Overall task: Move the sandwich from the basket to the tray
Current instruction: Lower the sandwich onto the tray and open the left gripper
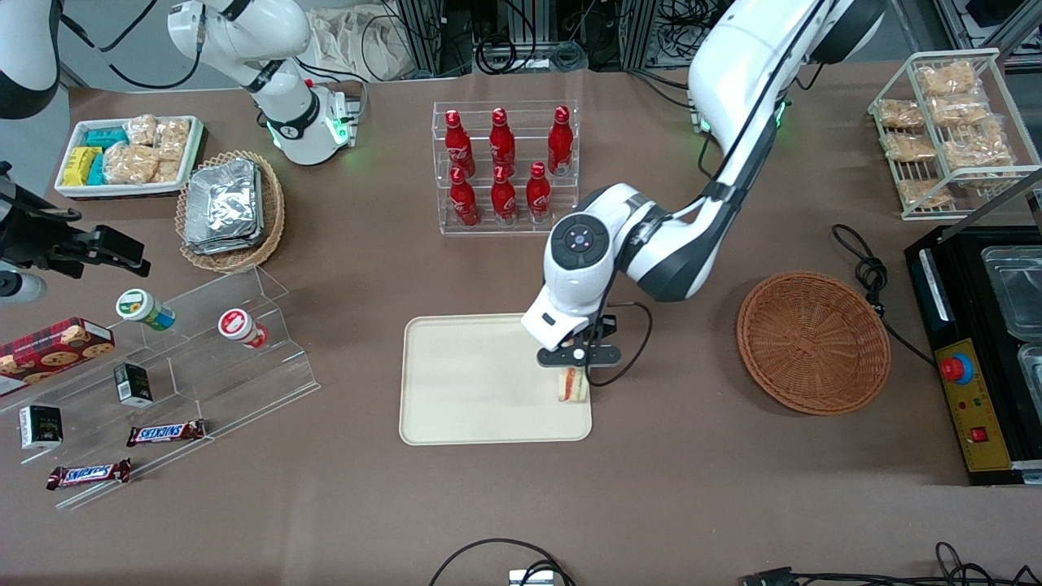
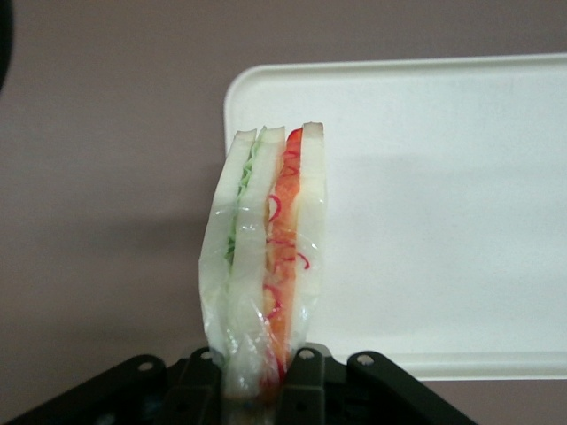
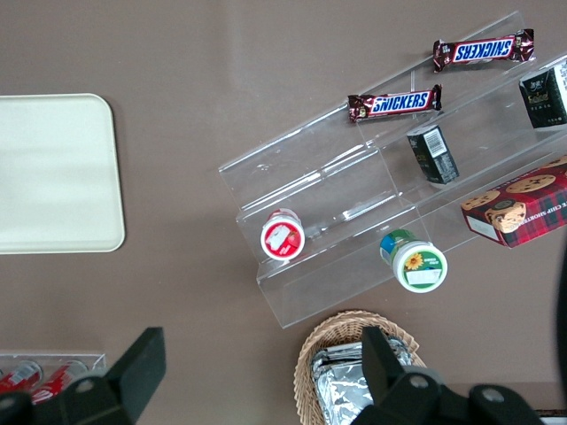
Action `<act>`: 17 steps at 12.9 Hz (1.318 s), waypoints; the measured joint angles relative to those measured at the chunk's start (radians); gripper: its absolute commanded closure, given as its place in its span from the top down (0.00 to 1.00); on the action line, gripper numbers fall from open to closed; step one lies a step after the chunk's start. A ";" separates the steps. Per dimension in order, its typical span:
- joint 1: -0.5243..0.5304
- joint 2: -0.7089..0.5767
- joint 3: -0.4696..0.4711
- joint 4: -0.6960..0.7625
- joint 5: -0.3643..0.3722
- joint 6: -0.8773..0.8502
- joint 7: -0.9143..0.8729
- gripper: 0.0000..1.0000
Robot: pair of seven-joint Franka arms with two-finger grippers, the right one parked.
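Observation:
The sandwich (image 1: 572, 384), a plastic-wrapped white-bread wedge with red and green filling, hangs over the cream tray (image 1: 464, 391), near the tray's edge toward the working arm's end. My left gripper (image 1: 574, 365) is shut on the wedge's upper end. In the left wrist view the black fingers (image 2: 301, 376) pinch the wrapped sandwich (image 2: 266, 257), with the tray's (image 2: 443, 221) bare floor beneath it. The reddish-brown woven basket (image 1: 812, 342) lies with nothing in it, toward the working arm's end of the table.
A clear rack of red bottles (image 1: 505, 167) stands farther from the front camera than the tray. An acrylic stepped shelf (image 1: 163, 358) with snacks and a foil-packet basket (image 1: 229, 210) lie toward the parked arm's end. A black appliance (image 1: 977, 350) and wire rack (image 1: 948, 130) stand near the basket.

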 measured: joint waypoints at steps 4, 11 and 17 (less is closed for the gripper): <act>-0.033 0.064 0.003 0.007 0.002 0.031 -0.019 0.21; -0.050 0.126 0.005 0.009 0.085 0.061 -0.084 0.56; -0.050 0.125 0.007 0.021 0.086 0.069 -0.127 1.00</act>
